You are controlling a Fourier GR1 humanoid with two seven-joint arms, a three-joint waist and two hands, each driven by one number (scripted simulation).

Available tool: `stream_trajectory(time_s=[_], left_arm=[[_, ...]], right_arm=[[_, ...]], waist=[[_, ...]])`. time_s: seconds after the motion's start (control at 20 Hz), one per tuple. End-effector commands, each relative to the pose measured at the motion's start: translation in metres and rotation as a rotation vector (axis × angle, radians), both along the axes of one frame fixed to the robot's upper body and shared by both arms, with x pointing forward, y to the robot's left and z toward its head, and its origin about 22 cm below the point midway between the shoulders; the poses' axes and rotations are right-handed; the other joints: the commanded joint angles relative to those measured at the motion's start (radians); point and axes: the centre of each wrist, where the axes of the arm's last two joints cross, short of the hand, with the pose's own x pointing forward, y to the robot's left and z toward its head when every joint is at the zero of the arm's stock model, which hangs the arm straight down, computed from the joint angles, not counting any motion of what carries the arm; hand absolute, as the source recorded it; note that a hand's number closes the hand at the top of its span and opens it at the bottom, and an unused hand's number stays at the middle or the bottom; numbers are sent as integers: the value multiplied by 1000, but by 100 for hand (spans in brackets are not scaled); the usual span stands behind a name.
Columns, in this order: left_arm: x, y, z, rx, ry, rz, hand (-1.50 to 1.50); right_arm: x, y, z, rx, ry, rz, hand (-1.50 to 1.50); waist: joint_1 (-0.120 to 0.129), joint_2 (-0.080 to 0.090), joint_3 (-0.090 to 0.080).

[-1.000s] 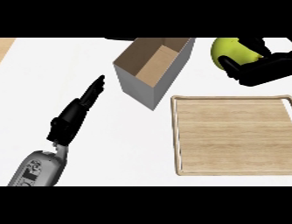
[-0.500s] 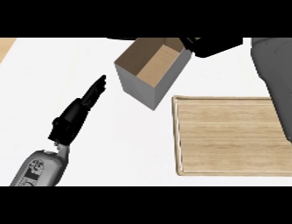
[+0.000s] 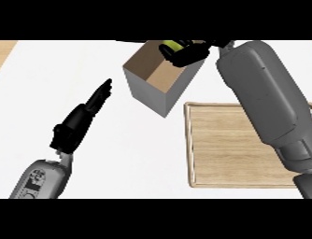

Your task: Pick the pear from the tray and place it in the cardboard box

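Nearest to me, the left forearm enters from the lower left edge, its grey casing over the white counter (image 3: 103,154). Its left hand (image 3: 79,122) extends up and to the right with fingers straight and together, holding nothing, the fingertips ending short of the cardboard box and apart from it.

To the right, I see the wooden tray (image 3: 214,154) lying flat on the counter, pale wood with a raised rim. No object shows on its visible surface; my right forearm crosses over its right portion and hides that part.

The right forearm runs from the lower right corner up toward the top of the view, a broad grey cylinder passing above the tray's upper right area.

Beyond the tray's upper left corner stands the cardboard box (image 3: 152,91), open at the top, grey outer walls and brown interior, its near corner just beside the tray's rim.

Farthest out, the right hand (image 3: 190,53) sits over the box's open top at its far side. Its black fingers are curled round the pear (image 3: 170,47), of which only a small yellow-green patch shows between them. I cannot tell whether the pear touches the box wall or floor; it appears within the opening's outline, clamped in the hand.
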Motion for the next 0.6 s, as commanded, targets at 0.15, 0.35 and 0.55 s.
stream_trajectory(time_s=[0.15, 0.35, 0.55], left_arm=[[2, -19, -5, -13, -3, -14, 0], [-3, -11, -2, -8, -13, -7, 0], [3, -1, 13, 2, -12, -47, 0]], right_arm=[[11, 15, -67, -35, 247, -70, -150], [20, 12, -79, -61, 333, -30, -150], [28, 12, -68, 71, 369, -16, -150]], waist=[[5, 5, 0], [14, 6, 0], [30, 11, 1]])
